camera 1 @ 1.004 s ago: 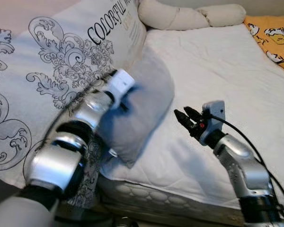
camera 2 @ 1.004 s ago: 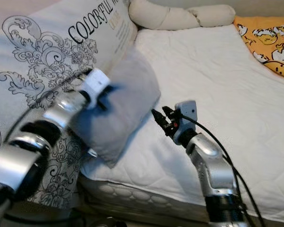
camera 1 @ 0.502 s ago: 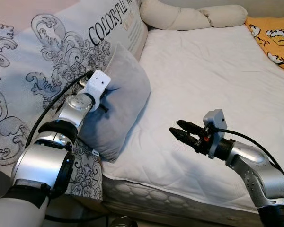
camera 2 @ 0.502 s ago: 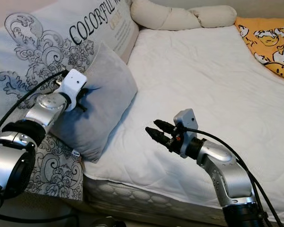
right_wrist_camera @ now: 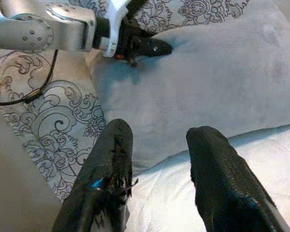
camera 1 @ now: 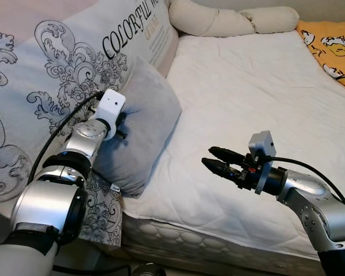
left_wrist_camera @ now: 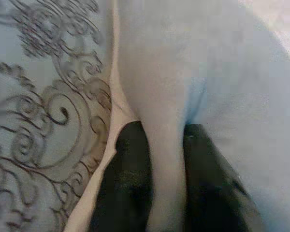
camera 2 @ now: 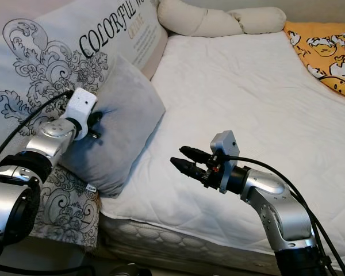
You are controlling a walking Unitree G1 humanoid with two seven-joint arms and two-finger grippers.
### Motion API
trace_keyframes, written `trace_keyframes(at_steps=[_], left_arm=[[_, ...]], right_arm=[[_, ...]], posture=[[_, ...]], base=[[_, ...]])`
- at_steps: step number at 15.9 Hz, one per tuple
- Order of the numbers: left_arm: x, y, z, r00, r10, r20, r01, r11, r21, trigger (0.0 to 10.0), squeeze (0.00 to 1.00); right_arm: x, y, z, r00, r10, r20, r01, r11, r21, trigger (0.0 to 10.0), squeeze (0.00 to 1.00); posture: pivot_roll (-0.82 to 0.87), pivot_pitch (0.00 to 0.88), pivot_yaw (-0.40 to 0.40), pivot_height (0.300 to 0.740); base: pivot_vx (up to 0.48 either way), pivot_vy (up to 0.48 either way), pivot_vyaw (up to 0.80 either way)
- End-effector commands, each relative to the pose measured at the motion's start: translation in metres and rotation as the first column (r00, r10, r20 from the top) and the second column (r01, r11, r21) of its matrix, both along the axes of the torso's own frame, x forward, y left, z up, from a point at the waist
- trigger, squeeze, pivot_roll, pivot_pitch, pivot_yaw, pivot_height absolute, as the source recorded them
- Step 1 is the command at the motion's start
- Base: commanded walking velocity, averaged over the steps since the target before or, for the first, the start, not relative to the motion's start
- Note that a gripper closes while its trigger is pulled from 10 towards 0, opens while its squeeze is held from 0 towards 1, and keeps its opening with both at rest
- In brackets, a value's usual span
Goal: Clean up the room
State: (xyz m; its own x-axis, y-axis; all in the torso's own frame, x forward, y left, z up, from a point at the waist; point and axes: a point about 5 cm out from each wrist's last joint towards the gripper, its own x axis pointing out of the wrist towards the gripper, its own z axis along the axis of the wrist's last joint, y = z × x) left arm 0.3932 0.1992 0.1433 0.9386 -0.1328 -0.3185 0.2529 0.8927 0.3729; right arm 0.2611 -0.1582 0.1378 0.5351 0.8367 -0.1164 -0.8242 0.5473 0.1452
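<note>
your left gripper [right_wrist_camera: 152, 48] is at the grey cushion [camera 1: 144, 126], its two fingers [left_wrist_camera: 128, 179] parted, not squeezing it; cushion leans at the left edge of the white mattress [camera 1: 259, 98], against the big patterned pillow [camera 1: 57, 75] w/ "colorful" lettering; your right gripper [camera 1: 214, 159] hovers over the mattress near the cushion, pointing at it, fingers parted w/ nothing btwn them; cream bolster [camera 1: 230, 20] at the far end, orange blanket [camera 1: 333, 49] on the far right
</note>
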Motion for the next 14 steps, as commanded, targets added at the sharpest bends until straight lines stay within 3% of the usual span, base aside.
trace_keyframes(at_steps=[1, 2, 5, 6, 7, 8, 9, 10, 12, 13, 14], left_arm=[[0.0, 0.011, 0.006, 0.999, 0.023, 0.041, -0.023, 1.0, -0.021, 10.0, 1.0], [0.001, 0.01, 0.013, 0.992, 0.052, 0.117, -0.045, 0.997, -0.064, 10.0, 1.0], [0.001, 0.011, 0.02, 0.977, 0.072, 0.199, -0.051, 0.993, -0.11, 10.0, 1.0], [0.001, 0.01, 0.027, 0.963, 0.07, 0.259, -0.015, 0.978, -0.209, 10.0, 1.0], [0.001, 0.009, 0.028, 0.963, 0.054, 0.266, 0.005, 0.976, -0.218, 10.0, 1.0], [0.0, 0.003, 0.03, 0.961, 0.041, 0.273, 0.04, 0.958, -0.285, 10.0, 1.0], [-0.001, -0.004, 0.033, 0.957, 0.019, 0.289, 0.093, 0.925, -0.368, 10.0, 1.0], [-0.011, -0.018, 0.028, 0.954, -0.063, 0.294, 0.173, 0.914, -0.367, 10.0, 1.0], [-0.022, -0.027, 0.025, 0.94, -0.1, 0.327, 0.229, 0.894, -0.384, 10.0, 1.0], [-0.035, -0.036, 0.018, 0.94, -0.11, 0.323, 0.246, 0.874, -0.418, 10.0, 1.0], [-0.043, -0.041, 0.015, 0.936, -0.122, 0.33, 0.263, 0.865, -0.427, 10.0, 1.0]], right_arm=[[0.001, -0.002, 0.003, 1.0, -0.026, -0.004, 0.026, 1.0, 0.006, 10.0, 0.0], [0.0, -0.003, 0.006, 0.999, -0.035, -0.015, 0.036, 0.998, 0.056, 10.0, 0.0], [0.0, -0.002, 0.004, 0.999, -0.027, -0.022, 0.028, 0.998, 0.059, 10.0, 0.0], [0.004, 0.0, 0.007, 0.999, -0.052, 0.002, 0.052, 0.996, 0.075, 10.0, 0.0], [0.006, -0.001, 0.009, 0.997, -0.072, 0.01, 0.071, 0.994, 0.084, 10.0, 0.0], [0.012, -0.004, 0.01, 0.985, -0.17, 0.027, 0.166, 0.98, 0.107, 10.0, 0.0], [0.019, -0.008, 0.012, 0.955, -0.294, 0.04, 0.286, 0.949, 0.134, 10.0, 0.0], [0.026, -0.015, 0.008, 0.893, -0.451, 0.018, 0.443, 0.884, 0.148, 10.0, 0.0], [0.026, -0.014, 0.003, 0.877, -0.481, -0.007, 0.477, 0.866, 0.148, 10.0, 0.0], [0.029, -0.019, 0.0, 0.787, -0.617, -0.012, 0.612, 0.778, 0.141, 10.0, 0.0], [0.029, -0.023, -0.002, 0.735, -0.678, -0.028, 0.674, 0.724, 0.146, 10.0, 0.0]], posture=[[-0.02, 0.0, 0.126, 0.74], [0.0, 0.0, 0.106, 0.74], [0.01, 0.0, 0.091, 0.74], [0.03, 0.0, 0.07, 0.74], [0.03, 0.0, 0.067, 0.74], [0.03, 0.0, 0.059, 0.74], [0.02, 0.0, 0.061, 0.74], [0.01, 0.0, 0.067, 0.74], [-0.01, 0.0, 0.074, 0.74], [-0.02, 0.0, 0.082, 0.74], [-0.03, 0.0, 0.084, 0.74]], base=[[0.0, 0.0, 0.0], [0.0, 0.0, 0.0], [0.0, 0.0, 0.0], [0.0, 0.0, 0.0], [0.0, 0.0, 0.0], [0.0, 0.0, 0.0], [0.0, 0.0, 0.0], [0.0, 0.0, 0.0], [0.0, 0.0, 0.0], [0.0, 0.0, 0.0], [0.0, 0.0, 0.0]])
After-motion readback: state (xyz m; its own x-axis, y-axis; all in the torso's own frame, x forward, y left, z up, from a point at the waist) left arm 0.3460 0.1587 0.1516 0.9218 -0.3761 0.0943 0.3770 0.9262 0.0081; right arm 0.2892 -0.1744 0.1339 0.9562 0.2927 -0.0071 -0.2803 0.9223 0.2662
